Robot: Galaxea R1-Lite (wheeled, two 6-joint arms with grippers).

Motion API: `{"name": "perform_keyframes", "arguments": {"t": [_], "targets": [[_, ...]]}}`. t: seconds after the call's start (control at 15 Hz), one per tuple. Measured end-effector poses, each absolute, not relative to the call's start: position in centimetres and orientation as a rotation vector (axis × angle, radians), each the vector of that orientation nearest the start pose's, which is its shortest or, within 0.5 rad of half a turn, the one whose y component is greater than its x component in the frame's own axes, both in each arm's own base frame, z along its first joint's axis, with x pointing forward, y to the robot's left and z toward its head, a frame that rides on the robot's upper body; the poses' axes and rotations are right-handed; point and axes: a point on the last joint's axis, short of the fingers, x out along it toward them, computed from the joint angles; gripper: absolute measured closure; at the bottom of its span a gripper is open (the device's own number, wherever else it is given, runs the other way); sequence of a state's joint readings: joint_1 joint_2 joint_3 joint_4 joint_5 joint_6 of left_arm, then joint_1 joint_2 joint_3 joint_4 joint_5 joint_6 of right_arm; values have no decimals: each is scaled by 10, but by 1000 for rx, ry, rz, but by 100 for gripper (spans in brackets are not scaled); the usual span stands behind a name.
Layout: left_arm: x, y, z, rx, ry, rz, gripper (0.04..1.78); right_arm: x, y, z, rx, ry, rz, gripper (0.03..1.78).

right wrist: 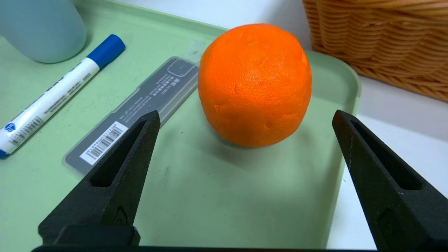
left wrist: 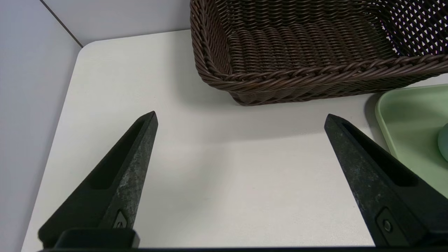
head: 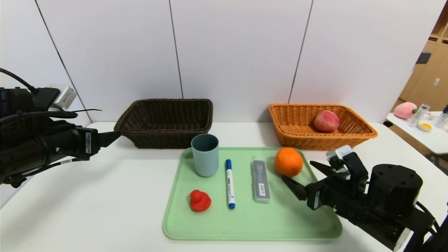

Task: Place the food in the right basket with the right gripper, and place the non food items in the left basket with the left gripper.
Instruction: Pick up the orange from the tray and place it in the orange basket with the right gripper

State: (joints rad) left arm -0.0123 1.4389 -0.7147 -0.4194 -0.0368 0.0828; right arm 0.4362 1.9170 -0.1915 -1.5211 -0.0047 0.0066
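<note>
An orange (head: 288, 161) sits at the far right of the green tray (head: 252, 224); it also shows in the right wrist view (right wrist: 255, 84). My right gripper (head: 300, 175) is open and empty just in front of it, fingers (right wrist: 129, 154) apart on either side. On the tray lie a blue-grey cup (head: 205, 154), a blue marker (head: 229, 183), a grey case (head: 260, 180) and a red duck (head: 199, 201). A peach (head: 326, 121) lies in the orange basket (head: 364, 134). My left gripper (head: 113, 136) is open and empty, left of the dark basket (head: 140, 122).
The dark basket (left wrist: 217, 70) looks empty in the left wrist view. A side table (head: 430, 140) with small items stands at the far right. Bare white tabletop (head: 105, 196) lies left of the tray.
</note>
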Motion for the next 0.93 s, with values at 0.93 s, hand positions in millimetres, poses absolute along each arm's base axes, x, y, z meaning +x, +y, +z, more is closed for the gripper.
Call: {"name": "perform_keyframes", "arguments": {"t": [0.93], "targets": [[238, -4, 203, 75, 316, -63, 13, 267, 120, 64, -32, 180, 376, 12]]}}
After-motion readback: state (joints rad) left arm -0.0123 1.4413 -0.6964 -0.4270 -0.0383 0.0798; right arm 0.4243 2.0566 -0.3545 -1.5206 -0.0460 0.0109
